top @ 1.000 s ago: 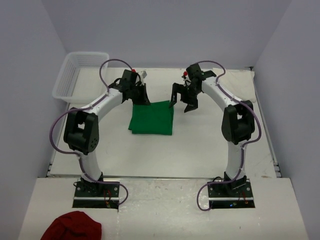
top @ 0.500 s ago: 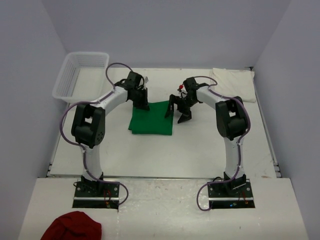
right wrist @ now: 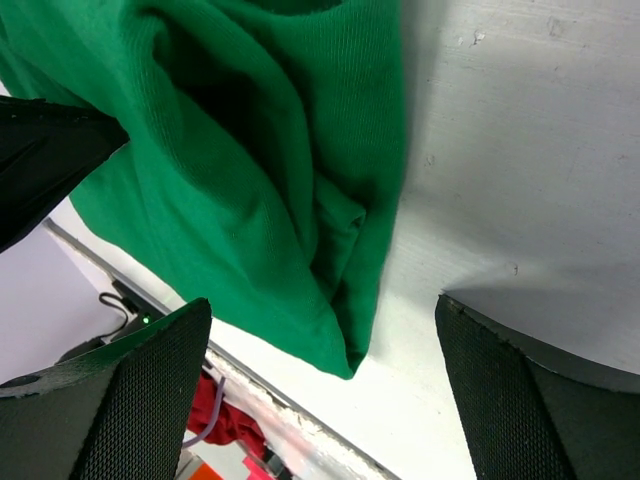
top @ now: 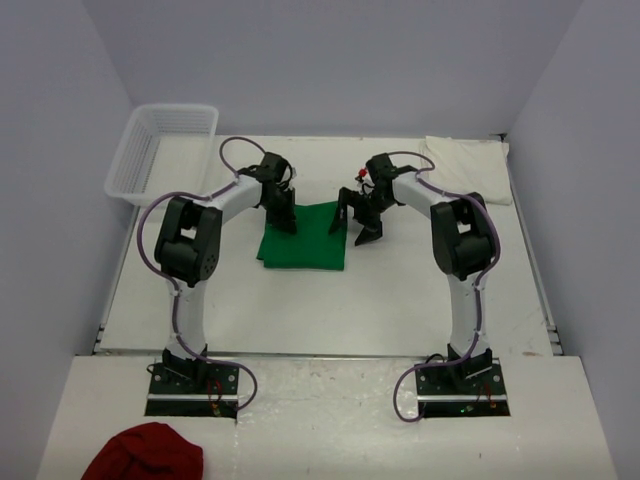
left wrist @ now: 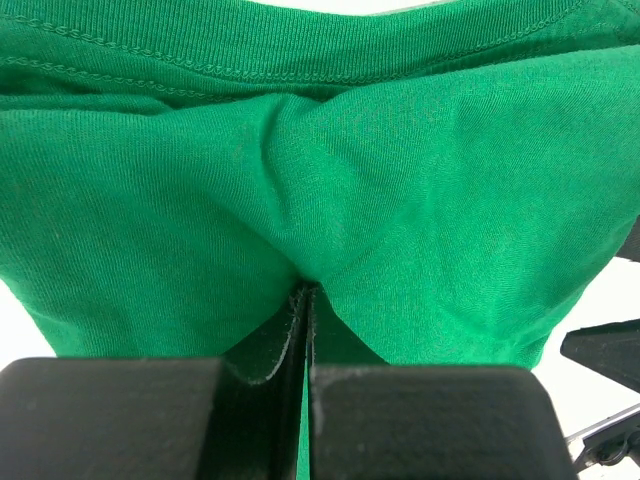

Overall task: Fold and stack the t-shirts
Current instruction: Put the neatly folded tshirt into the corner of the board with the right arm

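Note:
The green t-shirt [top: 302, 240] lies folded into a rectangle in the middle of the table. My left gripper [top: 283, 216] is down on its far left corner. In the left wrist view its fingers [left wrist: 262, 345] are pressed together with their tips pressing down on the green t-shirt [left wrist: 330, 170]. My right gripper [top: 358, 224] stands open at the far right corner. In the right wrist view the green t-shirt's [right wrist: 250, 190] folded edge lies between its wide-apart pads [right wrist: 150, 390], untouched. The cream-white t-shirt [top: 468, 155] lies folded at the back right.
A white plastic basket [top: 160, 148] stands at the back left corner. A dark red cloth [top: 145, 455] lies on the near ledge in front of the left arm's base; a bit of the red cloth [right wrist: 225, 420] shows in the right wrist view.
Both arms came down and inward onto the green t-shirt's far corners. The left gripper now presses on the cloth; the right one settled at the right edge, still open.

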`<state>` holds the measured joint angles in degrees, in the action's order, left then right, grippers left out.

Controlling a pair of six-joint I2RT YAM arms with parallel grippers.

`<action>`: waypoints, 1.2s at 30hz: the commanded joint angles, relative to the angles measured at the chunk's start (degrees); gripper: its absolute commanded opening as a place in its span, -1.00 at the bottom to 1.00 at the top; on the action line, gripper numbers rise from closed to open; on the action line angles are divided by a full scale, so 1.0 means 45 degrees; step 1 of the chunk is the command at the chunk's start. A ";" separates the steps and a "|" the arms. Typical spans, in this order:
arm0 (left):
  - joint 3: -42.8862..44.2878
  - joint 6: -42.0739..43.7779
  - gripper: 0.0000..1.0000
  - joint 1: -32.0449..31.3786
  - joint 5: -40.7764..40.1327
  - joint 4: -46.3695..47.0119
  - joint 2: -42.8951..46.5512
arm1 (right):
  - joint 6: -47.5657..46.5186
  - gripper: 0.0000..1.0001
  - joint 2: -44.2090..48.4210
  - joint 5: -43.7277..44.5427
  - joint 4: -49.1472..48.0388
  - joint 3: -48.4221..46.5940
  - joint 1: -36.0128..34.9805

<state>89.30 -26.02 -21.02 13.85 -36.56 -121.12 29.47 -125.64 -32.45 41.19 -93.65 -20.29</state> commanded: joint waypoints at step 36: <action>-0.0194 0.0255 -1.00 0.0041 0.0028 -0.0353 0.0236 | 0.3918 0.67 -0.1200 0.2209 0.0768 -0.0829 -0.1369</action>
<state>89.36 -25.93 -21.02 14.22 -36.62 -121.23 44.77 -127.90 -29.28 42.68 -96.09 -25.67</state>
